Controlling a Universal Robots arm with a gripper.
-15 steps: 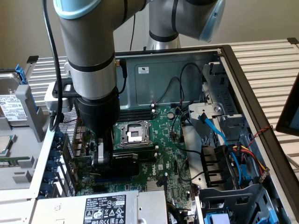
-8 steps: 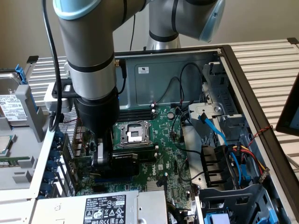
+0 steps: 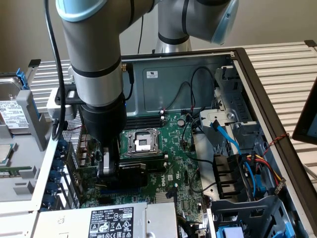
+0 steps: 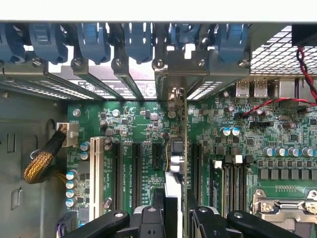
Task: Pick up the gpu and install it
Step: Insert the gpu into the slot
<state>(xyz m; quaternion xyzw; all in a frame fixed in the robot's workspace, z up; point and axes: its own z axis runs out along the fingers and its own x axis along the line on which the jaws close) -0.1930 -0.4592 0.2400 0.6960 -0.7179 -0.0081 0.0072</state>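
In the exterior view, the gripper (image 3: 108, 166) is down inside the open computer case, over the near-left part of the green motherboard (image 3: 174, 148). It is shut on the gpu (image 3: 132, 177), whose black shroud shows beside the fingers. In the wrist view, the gpu (image 4: 174, 166) stands edge-on between the black fingers (image 4: 148, 218) of the gripper (image 4: 174, 210). Its silver bracket (image 4: 176, 99) lines up with a rear slot opening. The card stands between the black expansion slots (image 4: 134, 168) of the motherboard (image 4: 138, 124). I cannot tell whether its lower edge is seated in a slot.
Blue slot latches (image 4: 94, 42) line the rear wall of the case. The CPU socket (image 3: 142, 141) lies just beyond the gripper. A power supply (image 3: 109, 220) sits at the front, with cables and drive cages (image 3: 233, 148) on the exterior view's right. A braided cable (image 4: 42, 161) lies by the board's edge.
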